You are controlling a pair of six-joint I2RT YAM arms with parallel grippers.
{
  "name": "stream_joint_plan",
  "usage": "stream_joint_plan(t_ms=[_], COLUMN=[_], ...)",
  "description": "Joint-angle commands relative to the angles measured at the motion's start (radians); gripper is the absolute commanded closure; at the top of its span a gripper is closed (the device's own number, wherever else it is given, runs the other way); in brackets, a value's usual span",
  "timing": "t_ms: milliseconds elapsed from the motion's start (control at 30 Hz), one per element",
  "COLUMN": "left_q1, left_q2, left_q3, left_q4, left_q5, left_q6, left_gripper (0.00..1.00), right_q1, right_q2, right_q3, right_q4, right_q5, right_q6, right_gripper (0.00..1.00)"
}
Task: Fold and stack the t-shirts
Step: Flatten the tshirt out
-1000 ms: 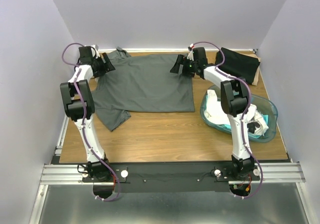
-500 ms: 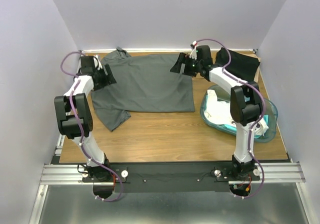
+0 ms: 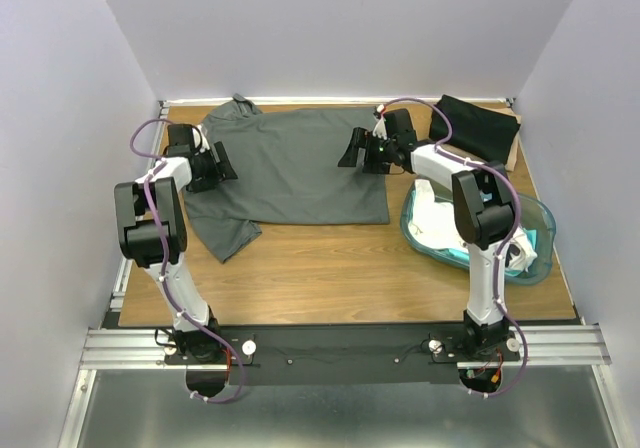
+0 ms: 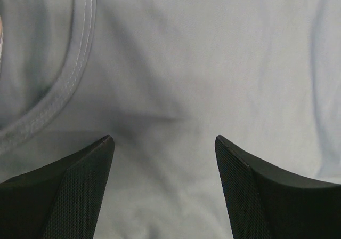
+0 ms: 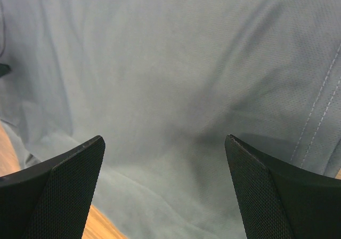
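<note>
left end effector (image 3: 222,164), right end effector (image 3: 348,152): spread | both pulled nearward over grey t-shirt (image 3: 290,176) | contact unclear

The table's (image 3: 330,273) right side is being blocked by the tub (image 3: 545,233), and its far right corner by the black shirt (image 3: 480,128). Bare wood is being left open in front of the grey shirt (image 3: 290,173). Between the 2 spread grippers, left (image 3: 222,160) and right (image 3: 347,150), only flat cloth is being crossed. Walls (image 3: 330,28) are closing in 3 sides.
</note>
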Motion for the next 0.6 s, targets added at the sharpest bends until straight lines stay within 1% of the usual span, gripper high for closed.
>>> stream_joint_plan(t_ms=[0, 133, 333, 433, 533, 567], left_q1=[0.008, 0.008, 0.02, 0.06, 0.092, 0.097], left_q2=[0.076, 0.102, -0.002, -0.019, 0.001, 0.031], left_q3=[0.017, 0.055, 0.119, 0.178, 0.234, 0.274], left_q4=[0.026, 0.03, 0.038, 0.01, -0.013, -0.04], left_q5=[0.03, 0.045, 0.071, 0.108, 0.065, 0.047], left_q6=[-0.02, -0.021, -0.024, -0.023, 0.006, 0.029], left_gripper=[0.16, 0.16, 0.16, 0.16, 0.16, 0.16], right_q1=[0.002, -0.001, 0.001, 0.001, 0.002, 0.001], right_q2=[0.041, 0.057, 0.067, 0.079, 0.082, 0.082], right_q3=[-0.02, -0.006, 0.021, 0.032, 0.038, 0.04], right_q4=[-0.008, -0.01, -0.019, -0.04, -0.05, -0.051], right_q5=[0.024, 0.041, 0.072, 0.093, 0.102, 0.105], right_q6=[0.007, 0.015, -0.007, -0.01, -0.011, -0.013], right_gripper=[0.0, 0.0, 0.0, 0.0, 0.0, 0.0])
